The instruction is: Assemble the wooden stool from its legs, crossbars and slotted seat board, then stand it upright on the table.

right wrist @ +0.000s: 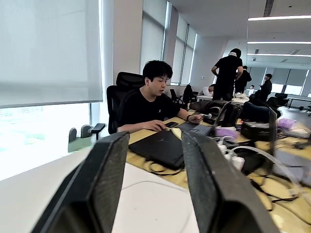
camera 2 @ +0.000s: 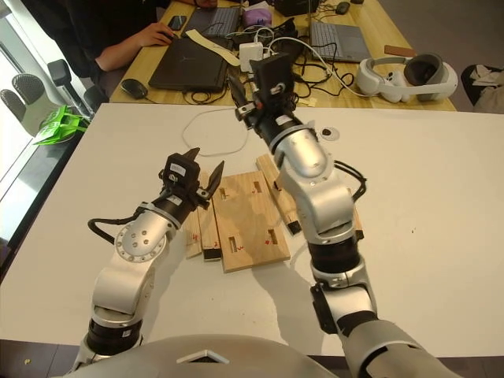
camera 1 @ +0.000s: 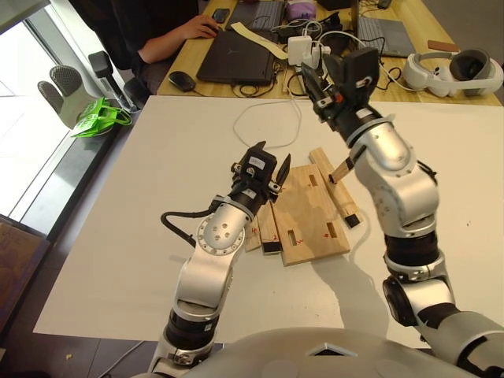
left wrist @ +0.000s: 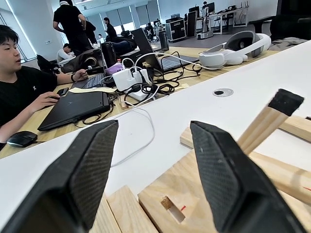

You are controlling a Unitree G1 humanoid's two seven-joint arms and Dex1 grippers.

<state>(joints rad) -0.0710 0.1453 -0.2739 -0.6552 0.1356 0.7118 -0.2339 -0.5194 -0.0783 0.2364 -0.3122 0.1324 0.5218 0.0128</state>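
Left gripper [left wrist: 154, 128]: part open, empty, over seat board [camera 1: 307, 213] edge. Right gripper [right wrist: 155, 143]: open, empty, raised. Risk: descent may knock loose legs [camera 1: 270, 232] askew.

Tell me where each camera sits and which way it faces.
Left eye: head, looking down on the seat board; both arms show.
Right eye: beside it, same scene.
Left wrist: low over the board, facing the black laptop; open left gripper frames it.
Right wrist: raised, facing the same laptop; open right gripper shows.
Both wrist views share the laptop.
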